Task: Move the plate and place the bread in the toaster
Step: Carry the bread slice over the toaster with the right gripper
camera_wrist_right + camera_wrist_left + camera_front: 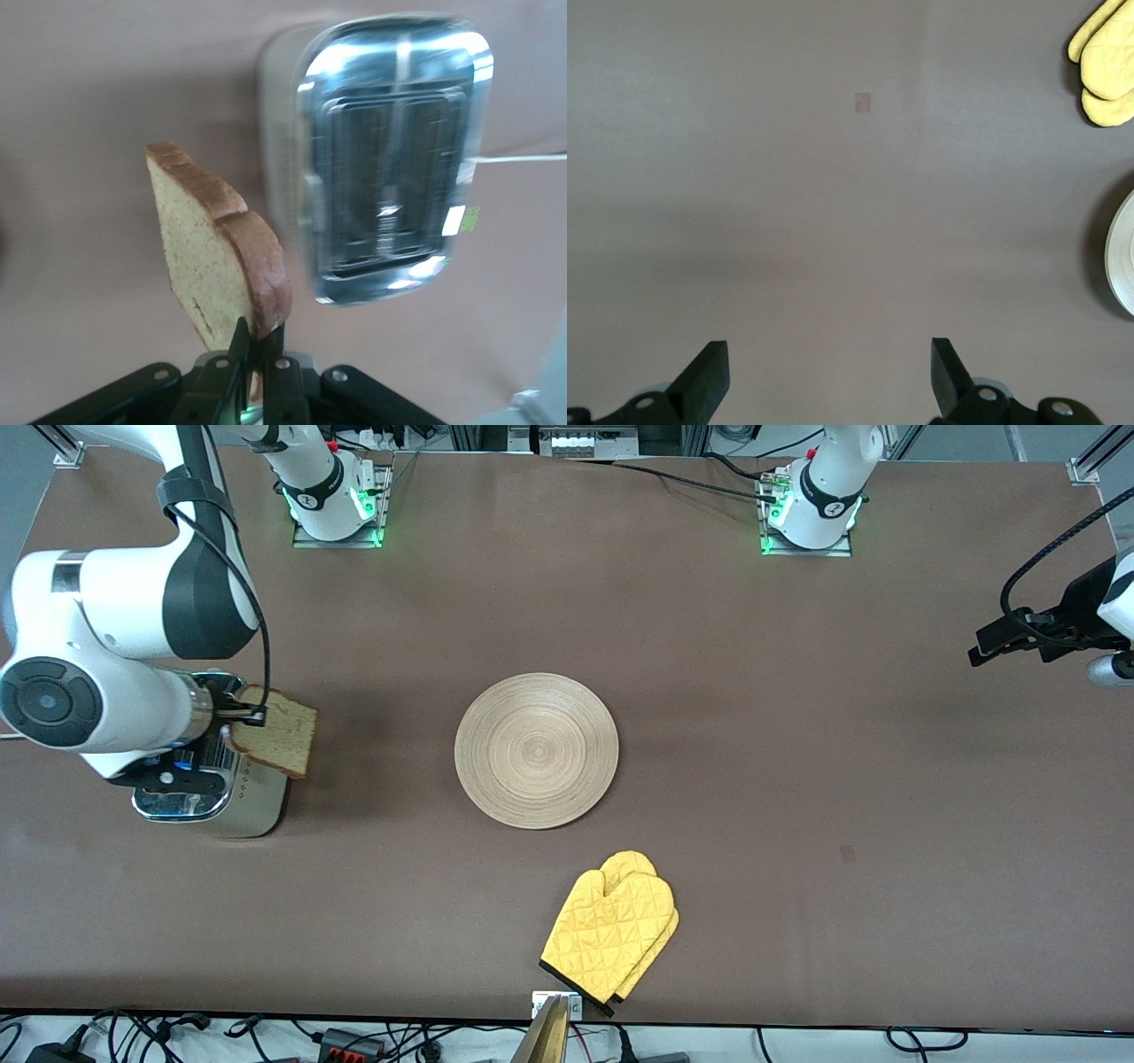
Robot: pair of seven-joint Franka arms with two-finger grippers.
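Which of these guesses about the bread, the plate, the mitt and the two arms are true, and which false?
1. The right gripper has its jaws shut on the bread. True.
2. The bread already sits inside a toaster slot. False: it is in the air above the toaster.
3. The plate has nothing on it. True.
4. The oven mitt lies on the plate. False: it lies on the table, nearer the front camera.
5. The left gripper holds the plate. False: it is open, over bare table.

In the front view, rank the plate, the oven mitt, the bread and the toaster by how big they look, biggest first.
1. plate
2. oven mitt
3. bread, held up in the shut right gripper, so it may look larger than it is.
toaster: unranked, mostly hidden under the right arm.
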